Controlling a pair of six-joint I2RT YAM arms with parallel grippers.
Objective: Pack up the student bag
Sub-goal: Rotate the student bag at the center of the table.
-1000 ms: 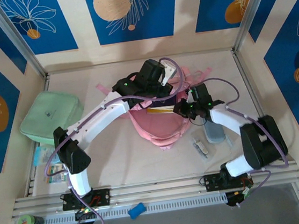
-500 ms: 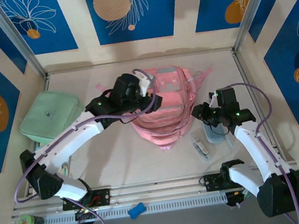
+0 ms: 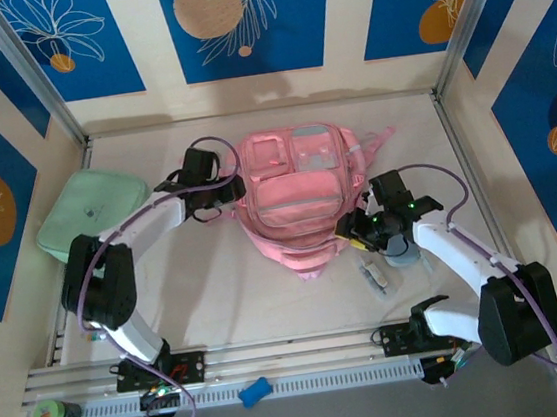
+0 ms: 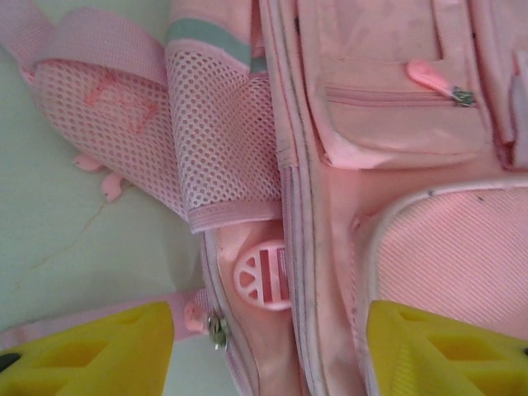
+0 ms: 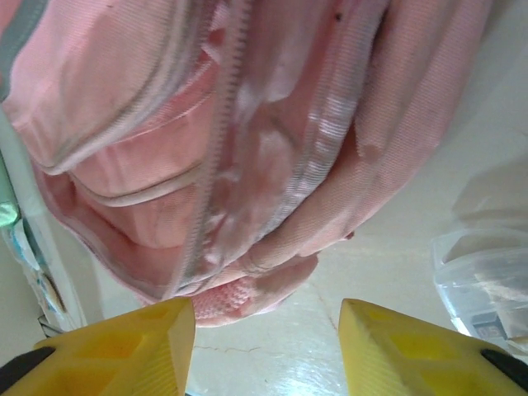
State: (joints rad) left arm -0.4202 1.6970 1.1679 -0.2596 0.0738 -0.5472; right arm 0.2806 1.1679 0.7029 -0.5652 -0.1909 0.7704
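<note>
The student bag, a large pink backpack, lies flat mid-table with its zip pockets facing up. My left gripper hangs open at the bag's left side. In the left wrist view its yellow fingers stand wide apart over the bag's side seam and a mesh pocket, pinching nothing. My right gripper is open at the bag's lower right corner. In the right wrist view its gripper hovers above bare table just off the bag's rounded end.
A mint green soft case lies at the far left. A clear pencil box and a small packet sit right of the bag; the box also appears in the right wrist view. A blue piece rests on the front rail.
Both grippers have opened and pulled off the bag, the left one to its left side, the right one to its lower right. The bag has settled flat.
</note>
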